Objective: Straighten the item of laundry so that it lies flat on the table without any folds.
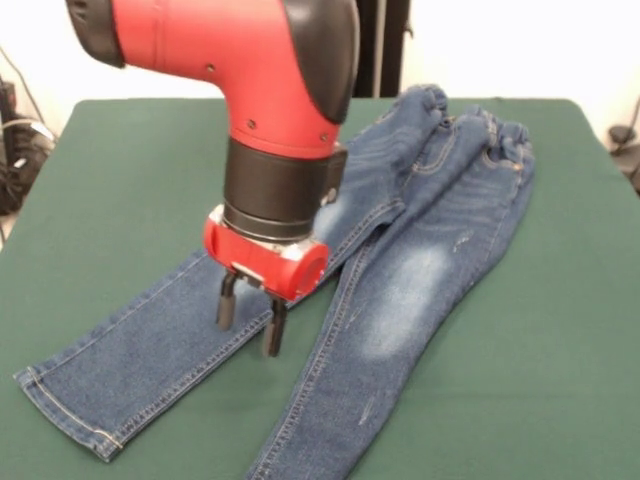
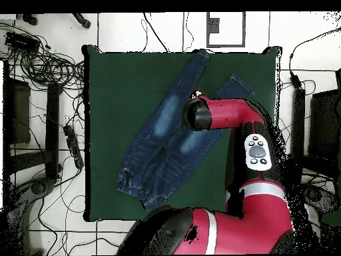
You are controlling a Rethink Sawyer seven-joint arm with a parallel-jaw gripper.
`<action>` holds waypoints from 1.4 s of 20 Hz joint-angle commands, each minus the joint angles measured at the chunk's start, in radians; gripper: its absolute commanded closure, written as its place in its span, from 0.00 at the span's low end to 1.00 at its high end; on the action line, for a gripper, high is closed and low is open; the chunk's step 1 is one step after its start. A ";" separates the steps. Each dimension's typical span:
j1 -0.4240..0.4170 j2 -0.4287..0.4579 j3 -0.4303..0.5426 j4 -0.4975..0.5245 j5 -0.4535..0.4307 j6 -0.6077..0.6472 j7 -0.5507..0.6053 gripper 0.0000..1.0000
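Front view: jeans (image 1: pixel 400 250) spread on green bench (image 1: pixel 120 180), legs splayed apart, waistband bunched at far end. Tool (image 1: pixel 250 322) hangs over one leg, near inner seam; fingers (image 1: pixel 227 300) parted, nothing gripped. Overhead: arm covers that leg.

The red and black arm (image 1: pixel 230 70) drops in from above, its thick red elbow bending into a black wrist collar (image 1: pixel 275 190) and then a red flange — all pointing nearly straight down, tilted slightly. The gripper (image 1: pixel 250 315) hangs below with two short black fingers (image 1: pixel 227 300) set apart, nothing between them. In the overhead view the arm (image 2: pixel 230 113) reaches out from the base and turns sideways — its forearm shows a grey button panel (image 2: pixel 257 151).
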 commanded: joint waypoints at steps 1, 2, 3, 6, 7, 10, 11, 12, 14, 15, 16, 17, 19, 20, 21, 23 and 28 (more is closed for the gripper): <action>0.114 0.104 -0.023 0.005 0.017 -0.109 0.156 0.00; 0.120 0.109 -0.031 0.000 0.019 -0.121 0.158 0.00; 0.124 0.114 -0.036 -0.001 0.024 -0.126 0.159 0.00; 0.147 0.123 -0.065 -0.003 0.039 -0.147 0.170 0.00; 0.150 0.121 -0.067 0.002 0.047 -0.147 0.166 0.00; 0.162 0.124 -0.073 0.001 0.068 -0.145 0.159 0.00; 0.159 0.131 -0.070 -0.004 0.074 -0.149 0.152 0.00; 0.156 0.145 -0.066 -0.015 0.077 -0.160 0.143 0.00; 0.152 0.173 -0.065 -0.046 0.082 -0.173 0.127 0.00; 0.146 0.190 -0.058 -0.061 0.084 -0.181 0.116 0.00; 0.138 0.208 -0.051 -0.078 0.082 -0.189 0.105 0.00; 0.129 0.221 -0.041 -0.092 0.079 -0.191 0.089 0.00; 0.107 0.236 -0.016 -0.108 0.071 -0.203 0.062 0.00; 0.108 0.234 -0.017 -0.108 0.070 -0.202 0.061 0.00; 0.116 0.217 -0.030 -0.100 0.068 -0.197 0.065 0.00; 0.115 0.158 -0.021 -0.060 0.072 -0.158 0.049 0.00; 0.094 0.006 0.019 -0.027 0.087 0.026 -0.074 0.00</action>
